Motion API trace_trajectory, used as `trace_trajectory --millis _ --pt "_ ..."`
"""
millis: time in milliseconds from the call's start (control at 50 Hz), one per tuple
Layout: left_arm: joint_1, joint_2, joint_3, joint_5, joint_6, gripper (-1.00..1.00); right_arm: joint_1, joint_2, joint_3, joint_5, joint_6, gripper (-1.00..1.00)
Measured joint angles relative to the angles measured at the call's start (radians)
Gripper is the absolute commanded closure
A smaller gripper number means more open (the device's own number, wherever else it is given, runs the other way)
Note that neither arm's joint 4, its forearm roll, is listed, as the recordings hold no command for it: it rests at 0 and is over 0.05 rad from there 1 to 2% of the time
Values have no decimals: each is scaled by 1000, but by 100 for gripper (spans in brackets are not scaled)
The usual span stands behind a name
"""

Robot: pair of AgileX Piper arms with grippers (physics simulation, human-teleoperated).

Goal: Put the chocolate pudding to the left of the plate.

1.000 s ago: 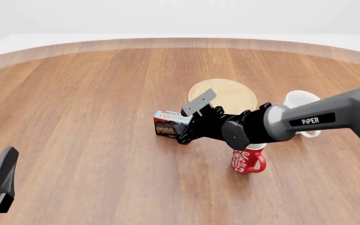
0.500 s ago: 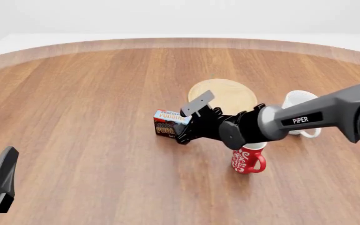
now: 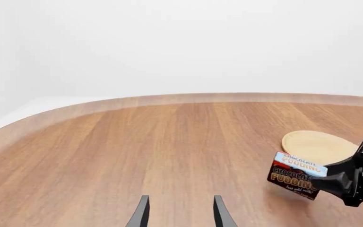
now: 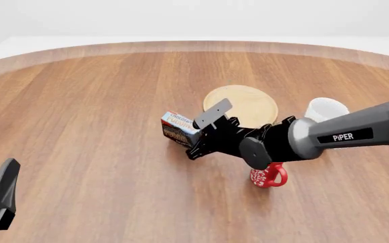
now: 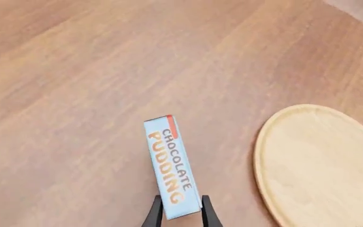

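A simulated tabletop: bare round wooden table (image 4: 79, 126) against blank white surroundings.

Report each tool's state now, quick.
Left tool: open, holding nothing.
Right tool: closed on the pudding, tilted above the table.

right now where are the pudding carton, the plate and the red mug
chocolate pudding (image 5: 172, 172), right wrist view, light blue lettered top
plate (image 4: 248, 104), front view, bare wooden centre
red patterned mug (image 4: 267, 177), front view, side wall below the arm
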Motion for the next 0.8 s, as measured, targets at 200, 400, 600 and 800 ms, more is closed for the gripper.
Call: trace_trajectory --millis 200,400,600,800 --pt "0 0 0 0 0 -100 17 -91 53 9 11 100" --pt "0 0 0 0 0 -100 14 -175 43 81 -2 100" --pt "0 0 0 0 0 -100 -4 -221 -63 211 -43 100" --pt "0 0 0 0 0 -100 -27 -227 -200 333 -76 100"
